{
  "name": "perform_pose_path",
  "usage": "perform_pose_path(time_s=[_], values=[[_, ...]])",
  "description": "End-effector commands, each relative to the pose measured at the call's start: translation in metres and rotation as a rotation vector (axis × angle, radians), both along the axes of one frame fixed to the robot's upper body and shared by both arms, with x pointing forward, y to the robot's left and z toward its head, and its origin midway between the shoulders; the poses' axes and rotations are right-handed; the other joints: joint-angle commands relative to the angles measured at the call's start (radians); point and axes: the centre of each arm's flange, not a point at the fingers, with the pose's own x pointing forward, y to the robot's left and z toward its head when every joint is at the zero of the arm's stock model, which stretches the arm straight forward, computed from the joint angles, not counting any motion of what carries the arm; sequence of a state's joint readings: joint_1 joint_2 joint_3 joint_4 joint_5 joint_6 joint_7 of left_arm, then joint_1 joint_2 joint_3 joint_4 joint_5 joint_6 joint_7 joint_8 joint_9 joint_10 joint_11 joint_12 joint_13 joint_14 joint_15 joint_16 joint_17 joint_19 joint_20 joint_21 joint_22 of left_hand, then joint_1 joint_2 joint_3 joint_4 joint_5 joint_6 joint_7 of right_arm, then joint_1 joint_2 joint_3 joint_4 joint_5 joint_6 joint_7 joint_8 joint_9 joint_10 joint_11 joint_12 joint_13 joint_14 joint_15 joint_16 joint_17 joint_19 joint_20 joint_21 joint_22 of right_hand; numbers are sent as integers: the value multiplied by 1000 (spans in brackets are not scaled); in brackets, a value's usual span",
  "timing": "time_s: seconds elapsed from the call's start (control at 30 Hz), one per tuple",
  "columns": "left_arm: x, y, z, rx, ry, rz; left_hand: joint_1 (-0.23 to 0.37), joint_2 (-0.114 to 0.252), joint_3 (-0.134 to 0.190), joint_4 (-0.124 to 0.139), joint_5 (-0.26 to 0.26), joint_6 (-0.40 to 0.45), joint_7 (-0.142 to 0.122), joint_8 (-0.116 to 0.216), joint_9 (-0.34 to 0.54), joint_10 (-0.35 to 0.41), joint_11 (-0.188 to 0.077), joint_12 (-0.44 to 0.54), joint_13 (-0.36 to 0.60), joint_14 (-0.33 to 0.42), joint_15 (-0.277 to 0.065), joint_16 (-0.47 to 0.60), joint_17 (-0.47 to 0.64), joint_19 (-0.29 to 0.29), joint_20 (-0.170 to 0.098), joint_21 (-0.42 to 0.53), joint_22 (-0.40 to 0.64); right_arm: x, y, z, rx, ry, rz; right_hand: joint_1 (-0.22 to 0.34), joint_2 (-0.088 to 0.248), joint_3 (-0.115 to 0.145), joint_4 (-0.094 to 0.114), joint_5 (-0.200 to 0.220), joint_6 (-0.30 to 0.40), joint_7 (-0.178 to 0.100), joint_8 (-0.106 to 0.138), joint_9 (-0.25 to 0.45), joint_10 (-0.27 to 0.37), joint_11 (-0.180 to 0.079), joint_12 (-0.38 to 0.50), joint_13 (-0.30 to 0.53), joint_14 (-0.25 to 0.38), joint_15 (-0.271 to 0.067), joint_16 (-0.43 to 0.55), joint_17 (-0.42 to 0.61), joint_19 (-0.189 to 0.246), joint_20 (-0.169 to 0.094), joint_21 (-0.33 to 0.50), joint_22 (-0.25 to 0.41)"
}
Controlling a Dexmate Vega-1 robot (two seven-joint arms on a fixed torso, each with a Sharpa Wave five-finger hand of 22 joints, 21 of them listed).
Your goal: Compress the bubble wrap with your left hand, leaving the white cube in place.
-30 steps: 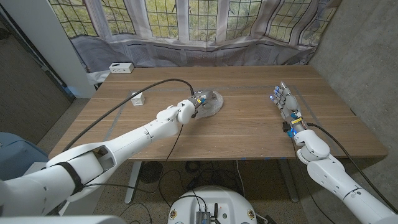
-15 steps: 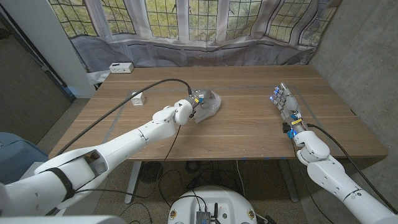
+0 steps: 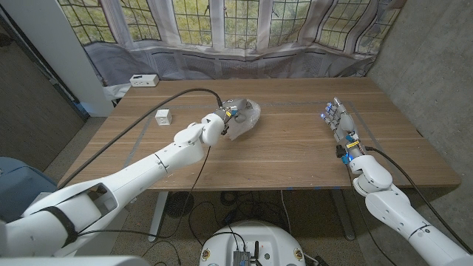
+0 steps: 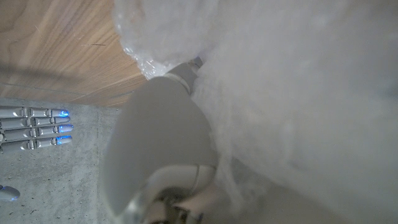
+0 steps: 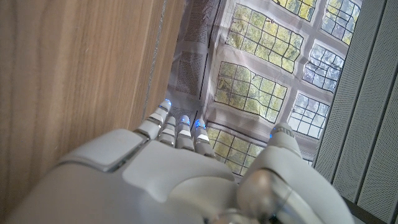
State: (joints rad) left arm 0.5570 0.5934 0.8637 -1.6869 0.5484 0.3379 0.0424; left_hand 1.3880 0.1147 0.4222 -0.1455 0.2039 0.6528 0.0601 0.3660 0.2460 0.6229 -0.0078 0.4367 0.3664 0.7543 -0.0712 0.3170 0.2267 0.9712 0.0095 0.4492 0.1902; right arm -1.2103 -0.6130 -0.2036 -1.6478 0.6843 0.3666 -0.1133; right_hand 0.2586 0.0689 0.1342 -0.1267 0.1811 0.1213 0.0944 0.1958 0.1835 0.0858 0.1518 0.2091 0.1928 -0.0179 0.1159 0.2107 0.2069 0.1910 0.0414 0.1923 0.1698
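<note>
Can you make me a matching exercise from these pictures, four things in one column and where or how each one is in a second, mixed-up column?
Things:
1. bubble wrap
2. white cube
3. right hand
4. power strip

Places or states:
A. at the table's far left corner
B. alone on the wood, left of the left hand
C. open, by the table's right edge
D. gripped by the left hand

Pairs: 1-D, 2-B, 3-C, 4-A
</note>
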Motion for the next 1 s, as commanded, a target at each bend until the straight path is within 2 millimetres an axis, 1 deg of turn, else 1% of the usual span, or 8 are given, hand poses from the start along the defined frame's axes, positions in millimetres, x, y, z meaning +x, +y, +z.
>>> perform_pose_path(time_s=[0.03, 0.27, 0.43, 0.6, 0.73, 0.8, 0.9, 1.0], values=[[-30, 12, 20, -28, -70, 6, -21, -1, -1, 11, 1, -8, -7, -6, 0, -2, -6, -5, 5, -1, 4, -8, -1, -4, 5, 3, 1, -3, 0, 3, -5, -9, 1, 12, 4, 7, -5, -1, 6, 0, 1, 6, 3, 1, 1, 6, 7, 4, 0, 5, 4, 1, 3, 4], [-46, 17, 32, -44, -107, -7, -46, -5, -8, 19, -1, -14, -17, -13, -2, -10, -16, -13, 6, 2, 0, -13, -4, -16, 12, 1, 0, -4, 0, 2, -6, -11, 2, 12, 4, 7, -5, -1, 6, 0, 1, 6, 3, 1, 1, 6, 7, 5, 0, 5, 5, 2, 3, 4], [-54, 17, 38, -31, -141, 0, -53, -4, -5, 14, 0, -28, -24, -23, -5, -23, -22, -23, 7, -14, 2, -27, -8, -42, 28, -6, -2, -4, -1, 1, 2, -7, 1, 12, 4, 7, -5, -1, 7, 0, 1, 6, 3, 0, 1, 6, 7, 4, 0, 5, 5, 2, 3, 4], [-57, 15, 41, -21, -162, 6, -58, -7, -4, 10, 1, -30, -37, -28, -6, -26, -33, -29, 8, -25, -3, -36, -10, -55, 33, -10, -2, -5, -2, 0, 1, -3, -3, 13, 5, 8, -5, -1, 8, 0, 2, 6, 3, 0, 0, 6, 8, 5, 0, 5, 5, 2, 3, 4], [-56, 13, 41, -21, -160, 4, -55, -3, 1, 5, 2, -27, -39, -29, -7, -28, -34, -32, 9, -23, -11, -38, -9, -61, 35, -10, -3, -5, -3, -1, -2, -1, -4, 13, 5, 8, -5, -1, 8, 0, 2, 6, 3, -1, 0, 6, 8, 5, 0, 5, 6, 2, 3, 4], [-55, 12, 41, -19, -148, -1, -47, 2, 7, -3, 4, -21, -42, -29, -8, -21, -37, -31, 10, -16, -16, -36, -8, -62, 27, -10, -3, -5, -3, -2, 4, 2, -5, 13, 5, 8, -5, -1, 9, 0, 2, 6, 3, 0, 0, 6, 8, 5, 0, 5, 6, 2, 3, 4], [-54, 11, 41, -24, -155, -4, -24, 7, 20, -20, 7, -5, -41, -27, -9, -13, -31, -33, 12, 6, -13, -29, -5, -44, -1, 2, -2, -5, -3, -2, -6, -1, -3, 14, 4, 9, -6, -1, 9, 0, 2, 6, 4, 0, 0, 6, 8, 5, 0, 5, 6, 2, 3, 4], [-55, 11, 41, -39, -145, -21, 6, 9, 35, -34, 7, 38, -28, -16, -10, 17, -20, -29, 15, 34, -13, -21, 0, -22, -29, 19, 0, -5, -3, -2, -2, 1, -1, 14, 4, 9, -6, -1, 9, 1, 2, 6, 4, -1, 0, 6, 8, 5, -1, 5, 6, 2, 3, 4]])
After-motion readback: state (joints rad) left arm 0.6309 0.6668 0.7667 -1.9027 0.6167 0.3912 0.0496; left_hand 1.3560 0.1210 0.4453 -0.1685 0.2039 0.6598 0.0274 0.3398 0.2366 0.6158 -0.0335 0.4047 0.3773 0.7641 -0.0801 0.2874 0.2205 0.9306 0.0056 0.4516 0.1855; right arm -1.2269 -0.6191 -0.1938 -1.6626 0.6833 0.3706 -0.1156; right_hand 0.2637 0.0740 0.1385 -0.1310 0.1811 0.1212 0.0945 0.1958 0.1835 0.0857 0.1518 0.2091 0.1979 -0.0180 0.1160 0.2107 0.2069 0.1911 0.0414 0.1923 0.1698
